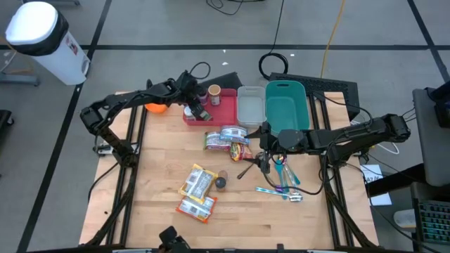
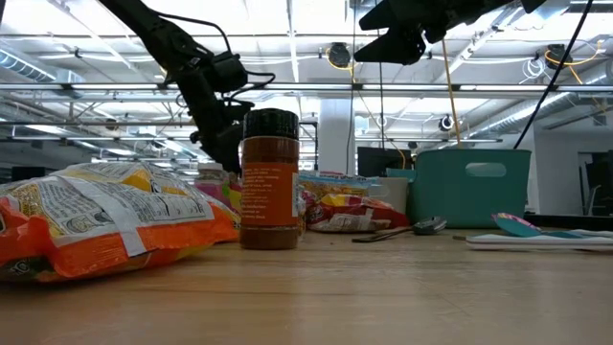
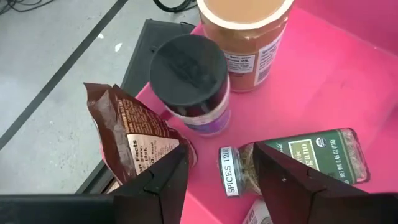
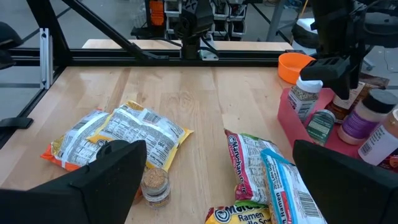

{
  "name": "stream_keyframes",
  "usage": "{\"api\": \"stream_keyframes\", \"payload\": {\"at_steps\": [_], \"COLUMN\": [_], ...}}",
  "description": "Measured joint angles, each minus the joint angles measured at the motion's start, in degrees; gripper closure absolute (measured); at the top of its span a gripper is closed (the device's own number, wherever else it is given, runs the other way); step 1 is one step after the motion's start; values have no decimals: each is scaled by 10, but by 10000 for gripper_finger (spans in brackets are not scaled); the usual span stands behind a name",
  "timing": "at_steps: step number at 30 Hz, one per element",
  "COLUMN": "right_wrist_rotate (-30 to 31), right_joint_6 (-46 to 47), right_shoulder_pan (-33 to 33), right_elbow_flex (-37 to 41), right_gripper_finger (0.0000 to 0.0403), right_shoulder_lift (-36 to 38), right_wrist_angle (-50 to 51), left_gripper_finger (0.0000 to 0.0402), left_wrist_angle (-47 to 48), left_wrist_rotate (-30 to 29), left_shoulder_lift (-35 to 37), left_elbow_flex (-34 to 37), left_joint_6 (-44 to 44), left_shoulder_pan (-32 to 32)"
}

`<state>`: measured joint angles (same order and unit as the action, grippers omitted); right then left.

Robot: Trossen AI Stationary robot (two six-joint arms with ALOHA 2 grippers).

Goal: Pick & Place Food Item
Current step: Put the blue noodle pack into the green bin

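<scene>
High view first: wooden table (image 1: 140,211) crowded along the far edge and through the middle, bare along the near edge and down the left side. Open wood too at the front right corner.

Along the far edge, left to right: orange bowl (image 1: 156,107), pink tray (image 1: 228,98), clear tub (image 1: 251,105), teal bin (image 1: 286,109), the last three packed side by side. Mid-table: ramen packets (image 1: 228,138) just in front of the tray, two snack bags (image 1: 197,183) nearer the front with a small jar (image 1: 221,183) beside them. To the right of those, a spoon (image 1: 247,169) and a cluster of coloured utensils (image 1: 285,184).

Left gripper (image 1: 198,107) low over the left end of the pink tray, fingers (image 3: 158,186) apart, nothing seen clamped between them. To the left of its fingers, the white-capped jar (image 4: 305,96): upright near the tray's front left corner, clear-bodied, pale speckled filling. Impossible to say whether touched.

Right gripper (image 1: 266,156) hanging above the table just in front of the teal bin, spread wide, holding nothing, well clear of the packets below.

Also in the tray: black-lidded jar (image 3: 188,68) upright, tan-lidded jar (image 3: 245,25) upright just beyond it, green-labelled jar (image 3: 298,158) flat on its side, brown pouch (image 3: 127,140) at the tray's edge.
</scene>
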<state>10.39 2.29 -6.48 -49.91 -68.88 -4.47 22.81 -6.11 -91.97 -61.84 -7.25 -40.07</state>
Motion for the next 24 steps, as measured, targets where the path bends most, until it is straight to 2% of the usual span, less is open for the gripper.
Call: {"api": "stream_keyframes", "payload": {"at_steps": [8, 18, 21, 24], "right_wrist_rotate": [0, -1, -1, -1], "right_joint_6": [0, 0, 6, 34], "right_shoulder_pan": [0, 0, 0, 0], "right_elbow_flex": [0, 0, 0, 0], "right_gripper_finger": [6, 6, 5, 6], "right_shoulder_lift": [0, 0, 0, 0], "right_wrist_angle": [0, 0, 0, -4], "left_gripper_finger": [249, 263, 270, 279], "left_wrist_angle": [29, 94, 76, 15], "left_wrist_rotate": [7, 163, 173, 170], "left_shoulder_lift": [33, 177, 225, 284], "left_elbow_flex": [-2, -1, 30, 94], "left_joint_6": [1, 33, 44, 57], "left_shoulder_pan": [9, 27, 42, 63]}}
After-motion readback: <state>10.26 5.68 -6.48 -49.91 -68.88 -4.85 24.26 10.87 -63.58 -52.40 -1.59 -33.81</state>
